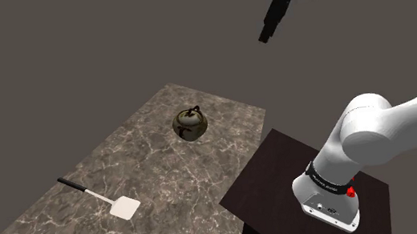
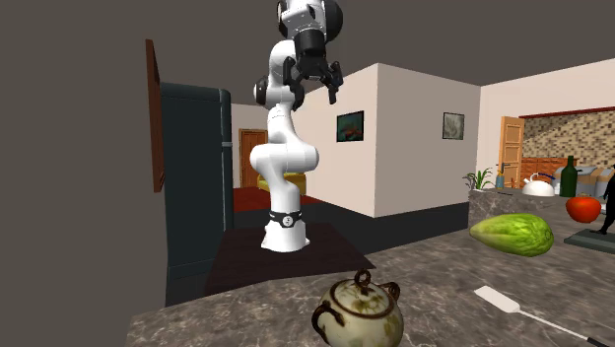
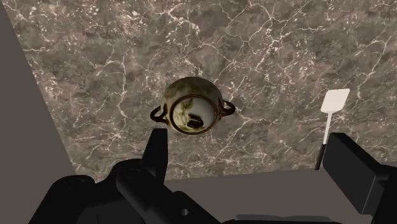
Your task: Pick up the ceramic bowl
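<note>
Gripper hanging wide open, holding nothing.
Bowl is sitting well below the gripper, off-centre toward one finger.

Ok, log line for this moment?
phase: pre-grasp | tool: open, high above bowl | bowl: upright on counter, untouched | spatula: apart from bowl

In the shoulder view the arm is cut off at the right edge, and the wrist above the gripper at the top. In the second exterior view the bottom edge clips the base of the lidded bowl, and the spatula handle runs out at the lower right corner. In the wrist view that handle's end sits in view beside a finger. I can't identify the dark object at the far right.
</note>
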Tool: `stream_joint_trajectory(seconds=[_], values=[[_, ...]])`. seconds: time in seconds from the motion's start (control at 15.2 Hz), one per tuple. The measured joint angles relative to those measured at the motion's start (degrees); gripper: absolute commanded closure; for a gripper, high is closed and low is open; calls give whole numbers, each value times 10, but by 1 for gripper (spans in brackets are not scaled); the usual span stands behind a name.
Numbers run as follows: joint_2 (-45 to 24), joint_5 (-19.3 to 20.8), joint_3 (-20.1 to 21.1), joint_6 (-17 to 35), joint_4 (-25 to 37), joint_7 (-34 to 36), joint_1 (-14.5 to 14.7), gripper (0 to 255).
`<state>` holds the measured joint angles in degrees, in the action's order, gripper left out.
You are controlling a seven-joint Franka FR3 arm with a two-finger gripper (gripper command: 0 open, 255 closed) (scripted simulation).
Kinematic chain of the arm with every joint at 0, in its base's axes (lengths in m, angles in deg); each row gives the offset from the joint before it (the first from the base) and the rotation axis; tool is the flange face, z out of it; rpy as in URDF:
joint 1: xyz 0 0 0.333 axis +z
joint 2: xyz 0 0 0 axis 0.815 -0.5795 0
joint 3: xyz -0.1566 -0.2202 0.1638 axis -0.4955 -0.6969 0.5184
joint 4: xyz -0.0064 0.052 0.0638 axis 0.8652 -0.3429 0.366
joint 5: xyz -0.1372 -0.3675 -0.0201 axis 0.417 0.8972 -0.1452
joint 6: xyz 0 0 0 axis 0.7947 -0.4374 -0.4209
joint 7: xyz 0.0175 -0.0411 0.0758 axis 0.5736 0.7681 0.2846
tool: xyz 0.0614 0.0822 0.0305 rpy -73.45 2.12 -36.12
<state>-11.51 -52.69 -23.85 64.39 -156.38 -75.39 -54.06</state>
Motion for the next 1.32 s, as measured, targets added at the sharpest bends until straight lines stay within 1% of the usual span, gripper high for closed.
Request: stream_joint_trajectory(seconds=[0.13, 0.33, 0.53, 0.66, 0.86, 0.99, 1.19, 1.25, 1.32], values=[[-4, 0, 1, 9, -7, 0, 0, 0], [-32, -1, 8, 51, -25, 1, 0, 0], [-66, 1, 12, 103, -50, -2, -1, 0], [-100, -2, 24, 144, -59, 6, 1, 0], [-149, 2, 26, 191, -63, 3, -2, 0], [-186, 2, 34, 234, -74, 7, -1, 0], [-238, 6, 40, 280, -74, 11, -3, 0], [-263, 9, 41, 294, -63, 12, -4, 0], [-283, 11, 45, 315, -67, 15, -4, 0]])
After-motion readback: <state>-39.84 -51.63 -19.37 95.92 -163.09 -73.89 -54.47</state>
